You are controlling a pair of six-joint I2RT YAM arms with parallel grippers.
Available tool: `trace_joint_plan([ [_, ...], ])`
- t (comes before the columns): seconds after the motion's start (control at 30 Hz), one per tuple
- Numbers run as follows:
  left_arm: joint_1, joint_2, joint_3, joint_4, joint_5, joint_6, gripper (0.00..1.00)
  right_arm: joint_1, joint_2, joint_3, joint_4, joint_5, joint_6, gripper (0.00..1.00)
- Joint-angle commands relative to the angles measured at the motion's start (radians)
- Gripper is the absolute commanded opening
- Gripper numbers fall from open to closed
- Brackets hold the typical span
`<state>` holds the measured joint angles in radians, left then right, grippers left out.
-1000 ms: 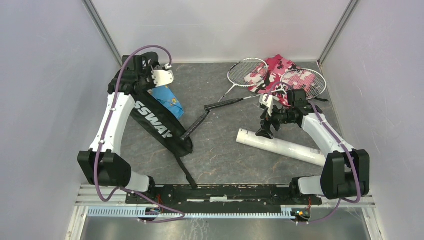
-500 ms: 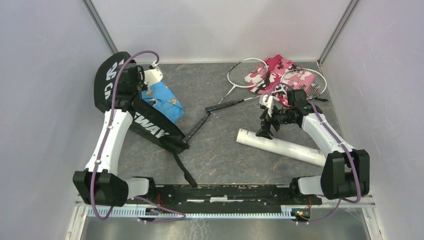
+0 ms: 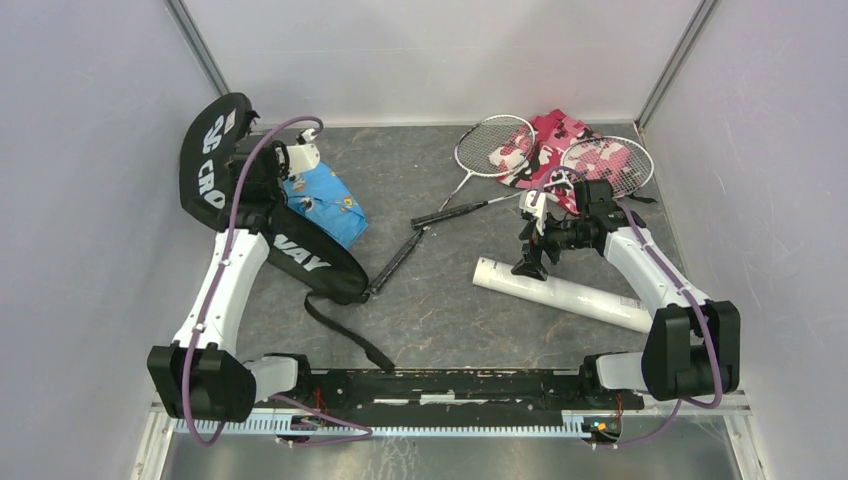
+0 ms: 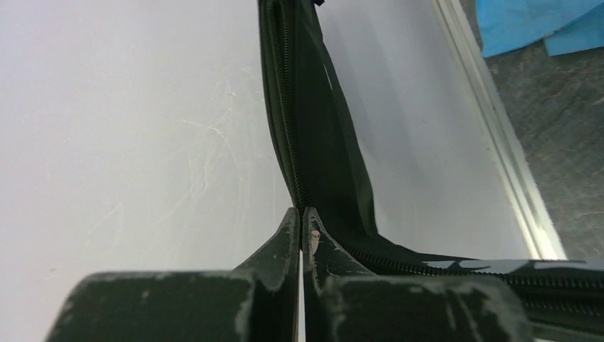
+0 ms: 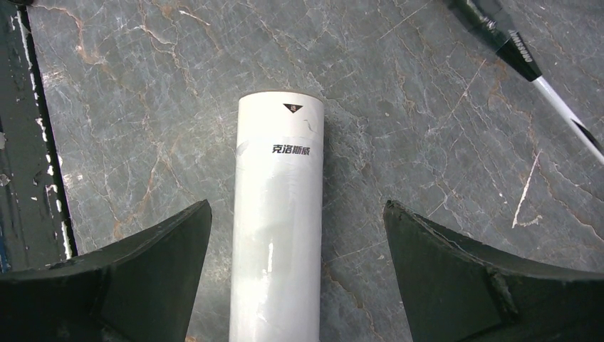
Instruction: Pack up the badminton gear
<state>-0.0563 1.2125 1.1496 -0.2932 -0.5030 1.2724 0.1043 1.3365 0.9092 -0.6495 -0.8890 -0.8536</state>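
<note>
My left gripper (image 4: 300, 228) clamps the racket bag (image 4: 313, 142) near the worktop's (image 3: 440, 320) far-left corner; my right gripper (image 5: 298, 208) gapes wide over the white tube (image 5: 278, 235).

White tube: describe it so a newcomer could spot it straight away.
Start at the grey marbled table, right half. The white tube lies flat there, one end under the open right gripper. It is the only long plain white cylinder; the rackets behind it are thin and wire-framed.
</note>
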Motion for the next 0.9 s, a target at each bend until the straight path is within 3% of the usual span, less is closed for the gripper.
trace_joint_plan([
  [0.0, 0.005, -0.038, -0.026, 0.169, -0.002, 0.157, 0.02, 0.003, -0.031, -0.003, -0.003, -0.037, -0.016, 0.96],
  [0.13, 0.005, -0.023, -0.006, 0.166, 0.063, 0.133, 0.02, 0.002, -0.034, -0.004, -0.003, -0.039, -0.015, 0.96],
  [0.3, -0.018, 0.019, 0.178, -0.122, 0.262, -0.148, 0.02, 0.002, -0.033, -0.003, 0.007, -0.046, 0.000, 0.96],
  [0.4, -0.070, 0.030, 0.210, -0.188, 0.363, -0.285, 0.02, 0.002, -0.031, 0.004, 0.030, -0.050, 0.030, 0.96],
  [0.63, -0.240, 0.114, 0.194, -0.164, 0.466, -0.602, 0.02, 0.029, -0.048, 0.042, 0.160, 0.007, 0.172, 0.97],
  [0.87, -0.285, 0.212, 0.144, -0.007, 0.689, -0.975, 0.02, 0.044, -0.025, 0.077, 0.436, 0.062, 0.466, 0.98],
])
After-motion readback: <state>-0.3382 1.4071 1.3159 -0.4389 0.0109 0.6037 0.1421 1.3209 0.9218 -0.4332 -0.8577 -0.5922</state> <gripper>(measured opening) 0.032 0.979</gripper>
